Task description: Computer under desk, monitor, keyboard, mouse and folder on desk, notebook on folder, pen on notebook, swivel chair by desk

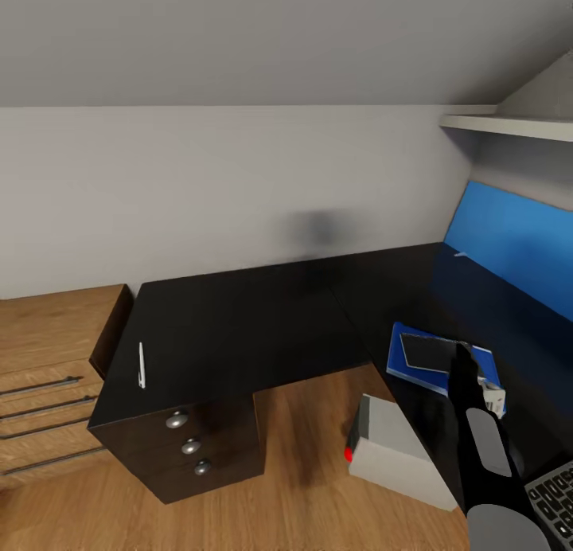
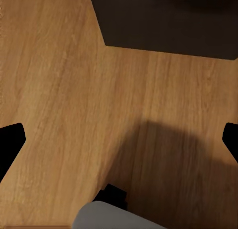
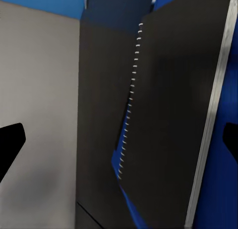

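Pen [image 1: 142,365] lying on the desk's [image 1: 239,328] left wing, long axis running front to back, well apart from the right gripper [image 1: 461,356] — open, empty, at the notebook [image 1: 430,352] atop the folder [image 1: 406,360] — nearer the left arm's side.
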You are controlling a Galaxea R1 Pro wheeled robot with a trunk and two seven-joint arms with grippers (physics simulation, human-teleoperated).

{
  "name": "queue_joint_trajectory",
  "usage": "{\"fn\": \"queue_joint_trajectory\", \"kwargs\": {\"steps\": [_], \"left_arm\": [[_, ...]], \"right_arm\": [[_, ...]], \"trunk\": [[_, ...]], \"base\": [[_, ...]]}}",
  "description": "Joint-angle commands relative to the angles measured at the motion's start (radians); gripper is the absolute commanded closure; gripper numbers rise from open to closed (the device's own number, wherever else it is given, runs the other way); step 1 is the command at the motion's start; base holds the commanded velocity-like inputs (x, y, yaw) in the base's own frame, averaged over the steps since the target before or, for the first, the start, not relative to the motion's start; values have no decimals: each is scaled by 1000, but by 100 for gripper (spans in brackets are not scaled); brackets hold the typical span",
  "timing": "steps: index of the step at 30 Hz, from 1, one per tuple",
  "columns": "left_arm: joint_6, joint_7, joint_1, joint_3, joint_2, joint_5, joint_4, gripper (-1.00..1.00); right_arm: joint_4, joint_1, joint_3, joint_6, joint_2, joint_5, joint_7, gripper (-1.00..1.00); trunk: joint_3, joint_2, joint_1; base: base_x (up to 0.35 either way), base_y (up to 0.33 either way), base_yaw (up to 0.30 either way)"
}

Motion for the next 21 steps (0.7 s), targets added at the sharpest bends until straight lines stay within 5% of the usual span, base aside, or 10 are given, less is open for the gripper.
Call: {"fn": "queue_joint_trajectory", "kwargs": {"steps": [1, 6, 21], "left_arm": [[-5, 8, -1, -8, 1, 7, -1, -100], [-7, 8, -1, -5, 1, 7, -8, -100], [1, 9, -1, -4, 4, 17, -3, -100]], "right_arm": [[-2, -1, 0, -1, 1, -10, -3, -100], [-3, -1, 0, -1, 1, -10, -3, -100], [-57, 0, 10, 7, 3, 5, -3, -100]], "trunk": [[-1, -1, 0], [-1, -1, 0], [46, 104, -58]], "base": [[-84, 0, 0], [-25, 0, 0], [-1, 0, 0]]}}
